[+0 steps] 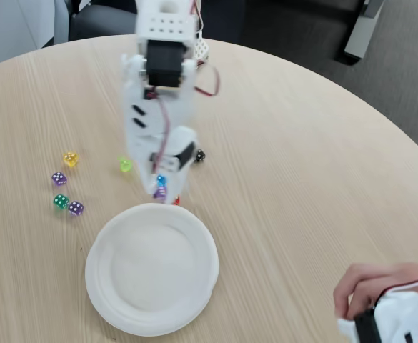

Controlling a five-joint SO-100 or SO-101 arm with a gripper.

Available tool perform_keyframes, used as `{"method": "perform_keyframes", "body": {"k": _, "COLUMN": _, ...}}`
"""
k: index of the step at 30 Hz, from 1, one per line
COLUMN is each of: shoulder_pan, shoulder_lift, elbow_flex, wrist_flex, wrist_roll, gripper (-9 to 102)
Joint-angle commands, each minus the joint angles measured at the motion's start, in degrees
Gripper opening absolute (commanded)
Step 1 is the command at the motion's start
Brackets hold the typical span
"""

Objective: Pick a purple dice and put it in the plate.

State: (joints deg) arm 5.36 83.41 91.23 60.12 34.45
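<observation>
From where the fixed view looks down, the white arm reaches in from twelve o'clock and its end effector (163, 187) hangs low over the table (301, 164), just off the plate (151, 268) at its twelve o'clock rim. Right at the tips there is a purple dice (160, 191), with a blue die (161, 180) tucked just above it and a red die (176, 201) peeking out at the four o'clock side of the tips; the arm is blurred and hides its own fingers, so I cannot tell whether they are spread, closed, or already pinching the purple one. It looks to me like either the grasp or the carry to the plate is the step in hand. The grasp needs the fingers to straddle only the purple cube, because blue and red sit so close that a careless close could catch two or flick one away. A steady hold on flat faces, not corners, should keep the slippery little cube from popping out. Next comes enough height to pass over the raised rim, and a short carry toward six o'clock to release low over the plate's middle so it does not bounce off. Off at nine o'clock from the arm lie a yellow die (70, 158), a lime die (125, 165), a green die (61, 201) and two paler lilac dice (58, 178), well clear of the work. A person's hand (380, 289) rests at the table's five o'clock edge.
</observation>
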Motion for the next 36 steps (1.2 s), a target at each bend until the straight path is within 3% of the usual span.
{"method": "perform_keyframes", "body": {"k": 1, "shoulder_pan": 2.0, "shoulder_lift": 0.4, "elbow_flex": -0.9, "wrist_flex": -0.6, "wrist_roll": -1.8, "gripper": 0}}
{"method": "perform_keyframes", "body": {"k": 11, "shoulder_pan": 2.0, "shoulder_lift": 0.5, "elbow_flex": -1.6, "wrist_flex": -1.2, "wrist_roll": -5.2, "gripper": 0}}
{"method": "perform_keyframes", "body": {"k": 29, "shoulder_pan": 2.7, "shoulder_lift": 0.8, "elbow_flex": -1.1, "wrist_flex": -14.1, "wrist_roll": -18.6, "gripper": 0}}
{"method": "perform_keyframes", "body": {"k": 36, "shoulder_pan": 2.7, "shoulder_lift": 0.8, "elbow_flex": -1.1, "wrist_flex": -14.1, "wrist_roll": -18.9, "gripper": 12}}
